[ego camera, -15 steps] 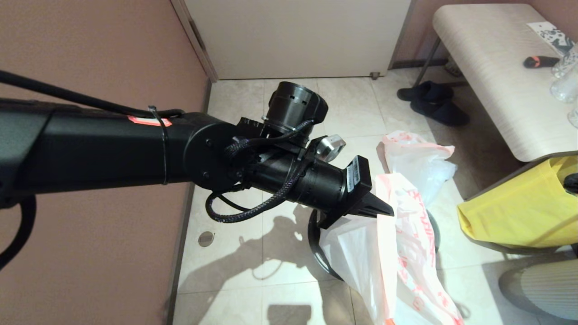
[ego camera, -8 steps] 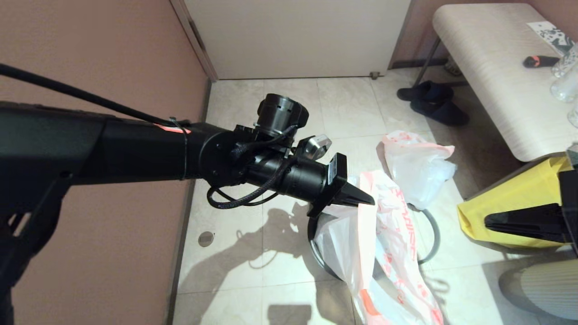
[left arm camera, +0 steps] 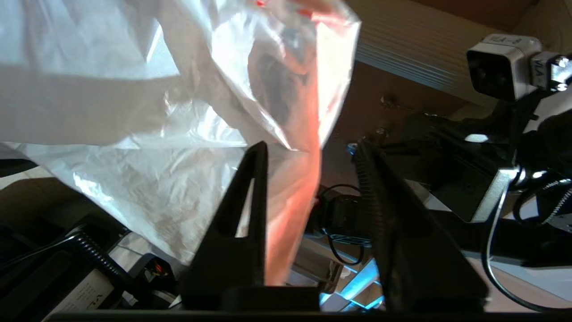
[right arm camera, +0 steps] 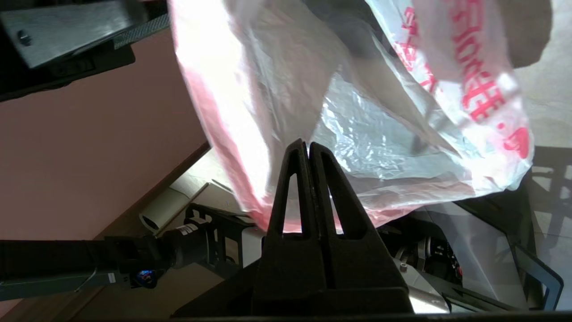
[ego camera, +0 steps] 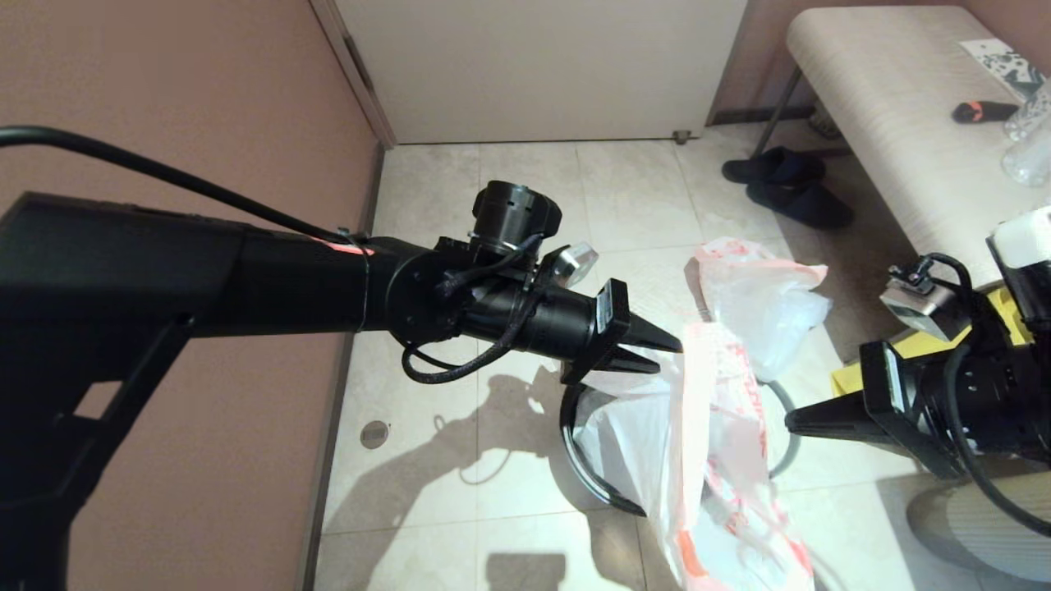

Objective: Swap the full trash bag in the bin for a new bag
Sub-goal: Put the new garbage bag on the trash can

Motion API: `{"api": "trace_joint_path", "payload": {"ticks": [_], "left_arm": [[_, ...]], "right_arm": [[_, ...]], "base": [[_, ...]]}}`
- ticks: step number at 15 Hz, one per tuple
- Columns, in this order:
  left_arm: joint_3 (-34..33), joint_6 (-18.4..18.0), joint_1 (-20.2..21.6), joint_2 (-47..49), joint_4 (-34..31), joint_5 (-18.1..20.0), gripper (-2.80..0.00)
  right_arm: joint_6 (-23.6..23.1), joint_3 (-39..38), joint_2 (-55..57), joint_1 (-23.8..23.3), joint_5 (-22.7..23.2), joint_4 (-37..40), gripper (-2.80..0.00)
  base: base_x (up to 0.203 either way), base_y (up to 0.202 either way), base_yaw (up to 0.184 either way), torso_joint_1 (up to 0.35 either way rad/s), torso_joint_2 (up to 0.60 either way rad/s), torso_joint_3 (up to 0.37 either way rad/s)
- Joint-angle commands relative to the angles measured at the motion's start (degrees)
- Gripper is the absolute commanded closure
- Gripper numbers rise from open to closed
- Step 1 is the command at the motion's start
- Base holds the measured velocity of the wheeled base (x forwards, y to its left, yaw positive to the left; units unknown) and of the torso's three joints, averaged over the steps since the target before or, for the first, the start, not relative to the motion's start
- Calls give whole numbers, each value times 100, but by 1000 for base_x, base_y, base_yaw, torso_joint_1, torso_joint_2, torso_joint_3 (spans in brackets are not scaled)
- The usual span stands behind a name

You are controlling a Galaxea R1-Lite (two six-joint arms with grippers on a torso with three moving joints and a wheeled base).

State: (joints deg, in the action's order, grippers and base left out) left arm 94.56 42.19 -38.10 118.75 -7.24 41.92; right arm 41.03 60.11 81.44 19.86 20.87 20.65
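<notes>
The new bag (ego camera: 710, 427), thin white plastic with a pink-red band, hangs limp over the round black bin (ego camera: 575, 451) on the floor. My left gripper (ego camera: 667, 359) reaches in from the left at the bag's upper edge. It is open, and the pink band (left arm camera: 290, 201) lies loose between its fingers against one of them, unclamped. My right gripper (ego camera: 790, 423) comes in from the right, shut, its tips (right arm camera: 308, 144) close to the bag (right arm camera: 380, 134) with nothing seen between them. The full trash bag (ego camera: 764, 304) lies lumpy on the tiles behind the bin.
A pink-brown wall (ego camera: 164, 123) runs close along the left and a white door (ego camera: 534, 66) stands at the back. A pale bench (ego camera: 887, 123) and a yellow bag (ego camera: 846, 382) stand on the right. Dark slippers (ego camera: 784, 185) lie by the bench. A floor drain (ego camera: 374, 433) sits near the wall.
My left gripper has gone from shut to open, freeing the bag's band, and the bag has sagged a little. My right arm has swung in from the right toward the bag.
</notes>
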Motion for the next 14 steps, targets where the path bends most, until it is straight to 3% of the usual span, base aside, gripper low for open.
{"api": "trace_joint_path", "payload": {"ticks": [1,5,10,11,13,14], "left_arm": [[-13,18,5,-104,-21,18,-280],[-273,17,157,-816,-135,-85,-280],[-1559,-335,671,-1825,-291,-282,-280],[-1835,-402,760,-1980,-293,-308,0],[-2373,-574,852,-2204,-295,-527,0],[-2713,-684,871,-2300,-295,-851,0]], "right_arm": [[19,1,223,95,13,0,0],[19,-80,407,273,-188,-161,0],[18,-678,-55,123,-604,-190,0],[21,-741,-271,-3,-613,-181,0],[11,-863,-587,-450,-645,-136,0],[-38,-914,-667,-735,-714,-29,0]], "base": [[0,0,0,0,0,0],[0,0,0,0,0,0],[0,0,0,0,0,0],[0,0,0,0,0,0],[0,0,0,0,0,0],[0,0,0,0,0,0]]}}
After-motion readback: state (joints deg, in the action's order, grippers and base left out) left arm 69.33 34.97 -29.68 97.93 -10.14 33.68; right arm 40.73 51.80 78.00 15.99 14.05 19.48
